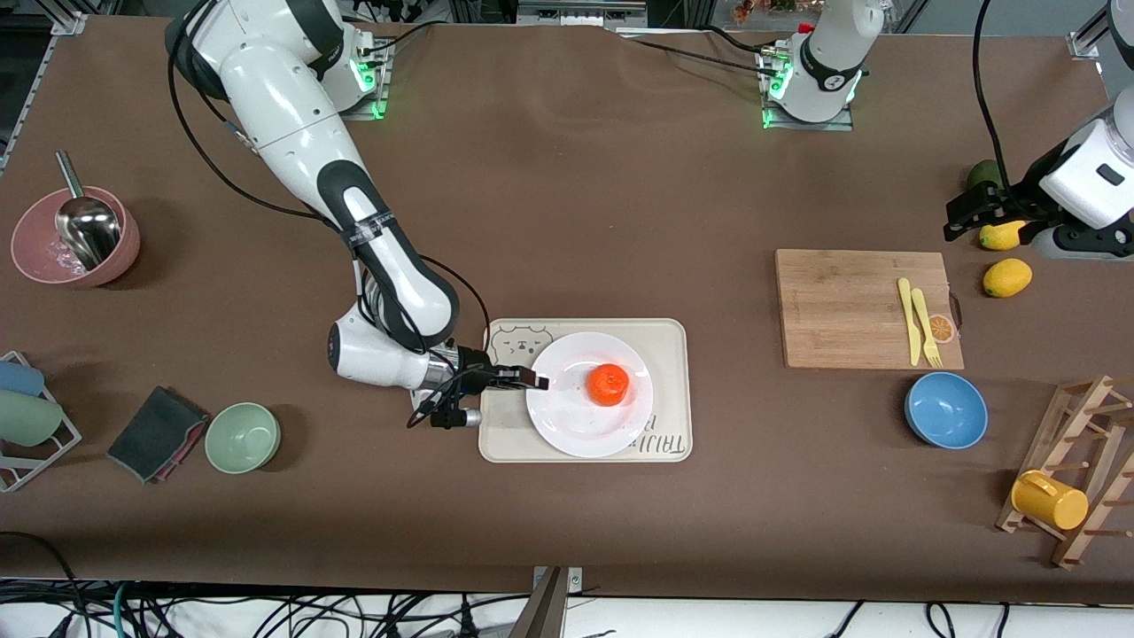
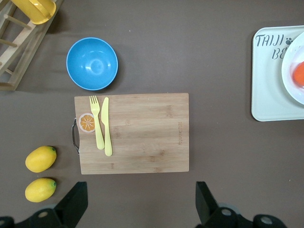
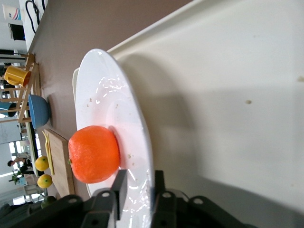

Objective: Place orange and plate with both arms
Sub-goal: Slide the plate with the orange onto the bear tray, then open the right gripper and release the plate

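The white plate (image 1: 567,425) lies on the cream bear-printed tray (image 1: 664,341) near the middle of the table. The orange (image 1: 608,384) sits in the plate's centre. My right gripper (image 1: 538,382) is low at the plate's rim on the side toward the right arm's end. In the right wrist view it (image 3: 138,183) is partly open at the plate's rim (image 3: 109,95), one finger above and one below, with the orange (image 3: 94,154) just past the fingers. My left gripper (image 1: 974,213) waits open and empty above the lemons; its wrist view (image 2: 140,204) looks down on the cutting board.
A wooden cutting board (image 1: 850,306) holds a yellow fork and knife (image 1: 920,321). A blue bowl (image 1: 945,409), two lemons (image 1: 1007,277), a green fruit (image 1: 983,173) and a rack with a yellow mug (image 1: 1050,499) are nearby. A green bowl (image 1: 243,437), dark cloth (image 1: 155,432) and pink bowl (image 1: 75,237) sit toward the right arm's end.
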